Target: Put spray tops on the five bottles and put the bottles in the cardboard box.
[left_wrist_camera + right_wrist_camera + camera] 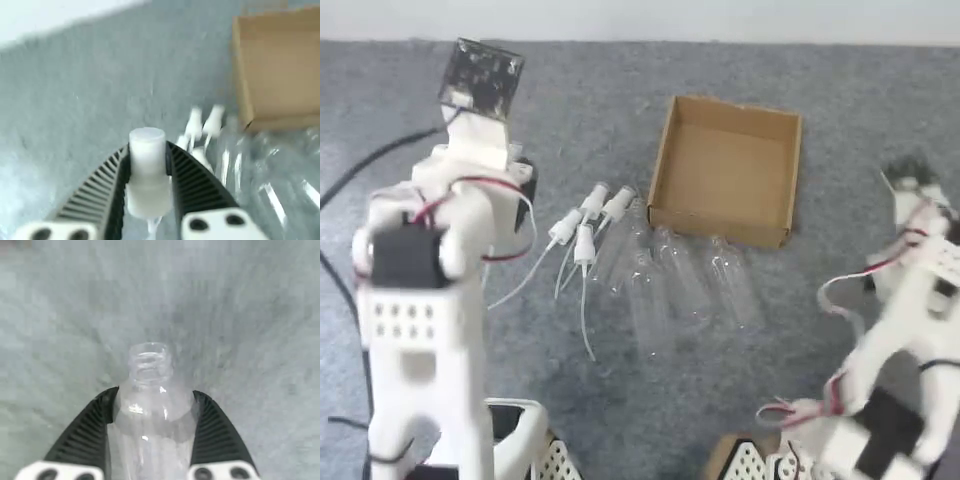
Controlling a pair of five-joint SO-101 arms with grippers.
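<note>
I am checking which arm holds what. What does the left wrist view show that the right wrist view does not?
Left wrist view: left end effector gripping a white plastic spray top, a brown cardboard box, loose white spray tops. Right wrist view: right end effector gripping a clear plastic bottle, neck uncapped. Both: grey carpeted surface.

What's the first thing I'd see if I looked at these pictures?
Probably the left end effector pinching a white spray top, and the right end effector gripping a clear bottle with an open neck. Next, the empty cardboard box, with more clear bottles and loose spray tops lying near it.
</note>
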